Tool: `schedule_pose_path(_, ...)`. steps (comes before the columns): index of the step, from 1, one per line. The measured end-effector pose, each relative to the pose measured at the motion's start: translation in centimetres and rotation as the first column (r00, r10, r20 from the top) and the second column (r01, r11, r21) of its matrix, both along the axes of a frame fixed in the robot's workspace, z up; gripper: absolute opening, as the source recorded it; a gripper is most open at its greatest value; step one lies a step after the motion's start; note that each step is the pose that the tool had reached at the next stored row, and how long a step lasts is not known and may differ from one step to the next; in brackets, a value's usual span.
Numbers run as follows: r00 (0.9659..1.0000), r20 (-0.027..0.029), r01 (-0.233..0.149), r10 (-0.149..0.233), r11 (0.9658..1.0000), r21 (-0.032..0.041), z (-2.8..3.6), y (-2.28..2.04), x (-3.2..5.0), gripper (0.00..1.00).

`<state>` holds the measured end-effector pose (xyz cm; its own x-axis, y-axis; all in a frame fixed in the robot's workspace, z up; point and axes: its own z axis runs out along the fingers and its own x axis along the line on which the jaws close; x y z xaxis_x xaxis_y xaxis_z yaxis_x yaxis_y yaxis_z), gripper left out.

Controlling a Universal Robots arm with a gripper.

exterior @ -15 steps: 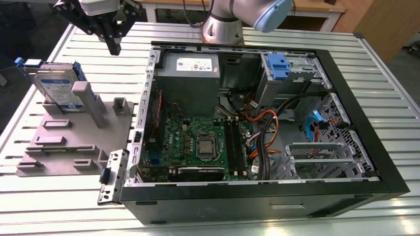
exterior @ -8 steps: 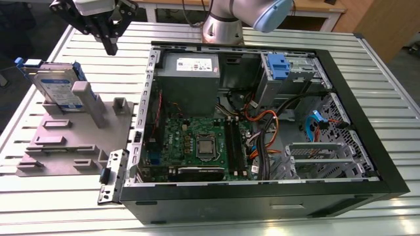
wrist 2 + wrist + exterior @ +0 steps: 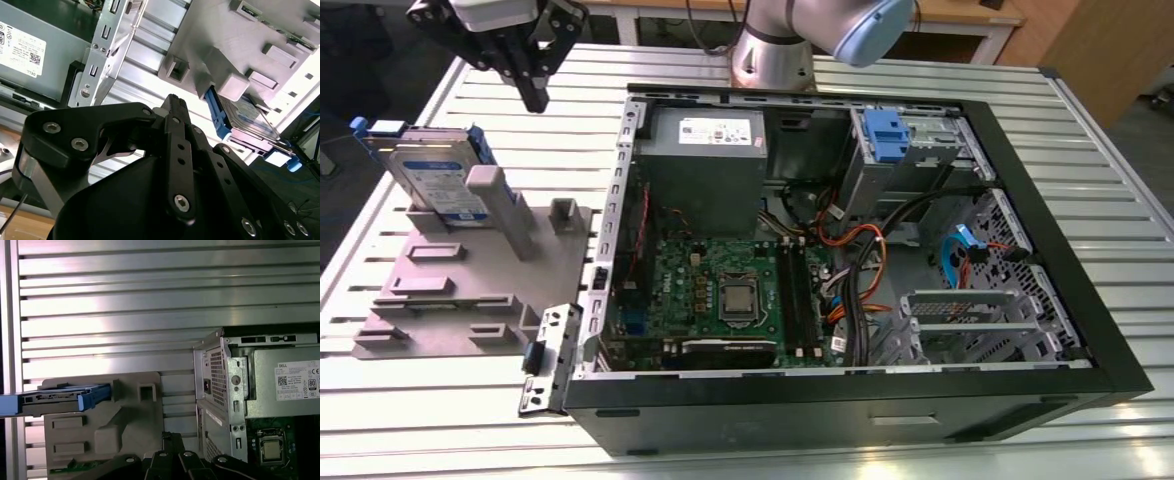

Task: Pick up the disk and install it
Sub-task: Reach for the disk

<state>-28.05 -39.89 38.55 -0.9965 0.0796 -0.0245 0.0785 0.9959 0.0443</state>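
The disk [image 3: 434, 185] is a silver-grey drive with a white-and-blue label and blue side rails. It stands on edge in a grey holder [image 3: 467, 280] at the exterior view's left. My black gripper [image 3: 534, 100] hangs above the table, higher than the disk and toward the exterior view's right of it, touching nothing. Its fingers meet at the tips and hold nothing. Both wrist views show the disk [image 3: 250, 117] [image 3: 55, 400] in the holder [image 3: 225, 45] [image 3: 125, 410] beyond the gripper [image 3: 172, 100] [image 3: 172, 437].
An open computer case [image 3: 1014, 190] lies on the slatted metal table [image 3: 1121, 240] beside the holder. Inside are a grey power supply [image 3: 707, 150], a motherboard [image 3: 720, 290], loose cables and a metal drive cage with a blue latch [image 3: 887, 135]. The arm's base [image 3: 774, 60] stands behind the case.
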Motion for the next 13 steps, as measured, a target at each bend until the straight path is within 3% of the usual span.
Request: schedule_pose_path(13, 1.0000, 0.0000, 0.000, 0.000, 1.0000, 0.0000, -0.16, 0.00, -2.00, 0.11)
